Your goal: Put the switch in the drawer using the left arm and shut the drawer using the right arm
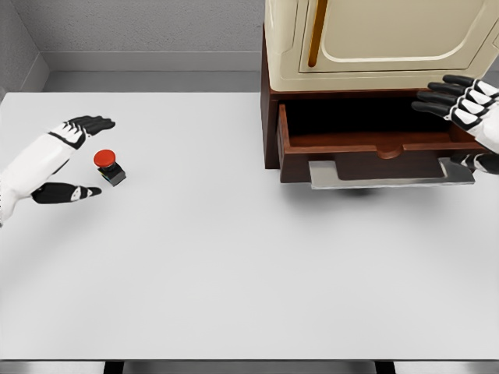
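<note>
The left arm comes in low from the left edge and lies across the desk (234,273), its white forearm angled up toward the middle. The left hand (72,160) is spread wide and holds nothing: the black fingers (92,123) reach out above the switch (109,166) and the thumb (66,192) points along below it, so the switch sits in the open span between them, near both but touched by neither. The switch is a small dark block with a round red button on top, standing on the desk well apart from the drawer (366,152). The right hand (468,117) shows at the right edge, fingers extended and relaxed, gripping nothing, hovering by the drawer's right end; whether it touches the wood cannot be told. The drawer is pulled out of a dark brown cabinet (270,117), and its visible inside is bare and in shadow. A grey flat handle (390,173) juts out under its front. A cream unit (374,35) with an orange strip sits on the cabinet. No writing can be read anywhere.
</note>
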You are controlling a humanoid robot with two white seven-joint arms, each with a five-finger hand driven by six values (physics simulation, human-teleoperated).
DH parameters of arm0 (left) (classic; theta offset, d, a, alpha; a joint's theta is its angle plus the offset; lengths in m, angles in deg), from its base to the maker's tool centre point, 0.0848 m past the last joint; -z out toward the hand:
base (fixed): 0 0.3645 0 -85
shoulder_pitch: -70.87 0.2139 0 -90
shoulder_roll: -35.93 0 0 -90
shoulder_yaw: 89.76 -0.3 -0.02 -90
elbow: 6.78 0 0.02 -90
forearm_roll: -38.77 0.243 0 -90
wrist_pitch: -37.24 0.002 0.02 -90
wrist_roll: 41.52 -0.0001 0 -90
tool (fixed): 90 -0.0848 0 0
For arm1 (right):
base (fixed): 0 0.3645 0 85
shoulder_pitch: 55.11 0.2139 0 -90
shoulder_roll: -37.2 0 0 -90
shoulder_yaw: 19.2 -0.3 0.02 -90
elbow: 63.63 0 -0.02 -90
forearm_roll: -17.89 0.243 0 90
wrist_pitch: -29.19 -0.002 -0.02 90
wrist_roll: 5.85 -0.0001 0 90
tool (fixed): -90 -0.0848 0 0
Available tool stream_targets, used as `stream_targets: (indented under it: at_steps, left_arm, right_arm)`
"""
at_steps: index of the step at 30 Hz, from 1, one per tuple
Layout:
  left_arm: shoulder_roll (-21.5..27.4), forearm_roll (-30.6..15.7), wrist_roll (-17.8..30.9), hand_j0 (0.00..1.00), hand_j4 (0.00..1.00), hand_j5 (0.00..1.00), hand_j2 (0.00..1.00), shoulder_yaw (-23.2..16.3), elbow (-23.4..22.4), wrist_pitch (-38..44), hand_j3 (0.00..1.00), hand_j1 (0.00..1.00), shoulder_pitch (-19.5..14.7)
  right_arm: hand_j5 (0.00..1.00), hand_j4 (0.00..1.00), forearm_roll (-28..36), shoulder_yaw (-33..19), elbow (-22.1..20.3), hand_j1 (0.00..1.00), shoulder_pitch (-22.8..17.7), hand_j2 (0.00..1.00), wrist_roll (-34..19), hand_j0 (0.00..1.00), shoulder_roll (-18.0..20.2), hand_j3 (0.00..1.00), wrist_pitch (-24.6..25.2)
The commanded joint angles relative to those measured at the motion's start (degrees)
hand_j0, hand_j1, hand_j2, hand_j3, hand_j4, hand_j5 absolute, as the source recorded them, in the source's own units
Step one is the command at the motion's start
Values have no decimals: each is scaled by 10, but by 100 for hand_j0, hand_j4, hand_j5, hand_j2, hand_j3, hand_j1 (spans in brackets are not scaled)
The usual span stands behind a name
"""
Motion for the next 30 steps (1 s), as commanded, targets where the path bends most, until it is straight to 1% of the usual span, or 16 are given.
stream_targets:
  at_steps: [1, 2, 6, 8, 10, 11, 13, 15, 16, 18, 21, 23, 27, 28, 29, 30]
  left_arm:
    - [9, -36, -1, 100, 100, 100, 100, -22, 0, 1, 100, 100, 0]
    - [10, -52, -1, 100, 100, 100, 100, -26, 0, 1, 100, 100, 0]
    - [14, -70, -1, 100, 100, 100, 100, -25, 0, 1, 100, 100, 0]
    - [17, -101, -1, 100, 100, 100, 100, -26, -1, 1, 100, 100, 0]
    - [30, -157, 0, 100, 100, 100, 100, -43, -1, 1, 100, 100, -1]
    - [42, -196, 0, 100, 100, 100, 100, -65, -1, 1, 100, 100, -8]
    - [43, -242, 0, 100, 100, 100, 100, -87, -2, 1, 100, 100, -25]
    - [43, -287, 1, 100, 100, 100, 100, -100, 0, 1, 100, 100, -32]
    - [43, -299, 2, 100, 100, 100, 100, -103, 4, 1, 100, 100, -31]
    - [43, -358, 20, 100, 100, 100, 100, -112, 10, 1, 100, 100, -33]
    - [39, -427, 42, 100, 100, 100, 100, -124, 21, 1, 100, 100, -36]
    - [34, -430, 57, 100, 100, 100, 100, -124, 17, 10, 100, 100, -49]
    - [33, -418, 59, 100, 100, 100, 100, -128, -16, 152, 100, 100, -91]
    - [33, -391, 60, 100, 100, 100, 100, -129, -22, 171, 100, 100, -97]
    - [16, -348, 59, 100, 100, 100, 100, -128, -26, 199, 100, 100, -105]
    - [4, -332, 59, 100, 100, 100, 100, -128, -36, 220, 100, 100, -113]
  right_arm:
    - [100, 100, 3, 2, -1, 100, 1, 100, 0, 100, 0, 100, -1]
    - [100, 100, 3, 2, -1, 100, 2, 100, 0, 100, 0, 100, -1]
    - [100, 100, 4, 1, 0, 100, 18, 100, 0, 100, 0, 100, -1]
    - [100, 100, 4, 1, 0, 100, 20, 100, 0, 100, 0, 100, -1]
    - [100, 100, 3, 1, 0, 100, 21, 100, 0, 100, -2, 100, -1]
    - [100, 100, 1, 2, 0, 100, 20, 100, 0, 100, -5, 100, -1]
    - [100, 100, -1, 2, 0, 100, 20, 100, 0, 100, -7, 100, -1]
    - [100, 100, -1, 2, 0, 100, 20, 100, 0, 100, -8, 100, -1]
    - [100, 100, -1, 2, 0, 100, 20, 100, 0, 100, -8, 100, -1]
    - [100, 100, -1, 2, 0, 100, 19, 100, 0, 100, -8, 100, -1]
    - [100, 100, -1, 2, 0, 100, 18, 100, 0, 100, -8, 100, -1]
    - [100, 100, -1, 2, 0, 100, 18, 100, 1, 100, -8, 100, -1]
    - [100, 100, -1, 2, 0, 100, 15, 100, 1, 100, -8, 100, -1]
    - [100, 100, -1, 2, 0, 100, 15, 100, 1, 100, -8, 100, -1]
    - [100, 100, -1, 2, 0, 100, 15, 100, 1, 100, -8, 100, -1]
    - [100, 100, -1, 2, 0, 100, 14, 100, 1, 100, -8, 100, -1]
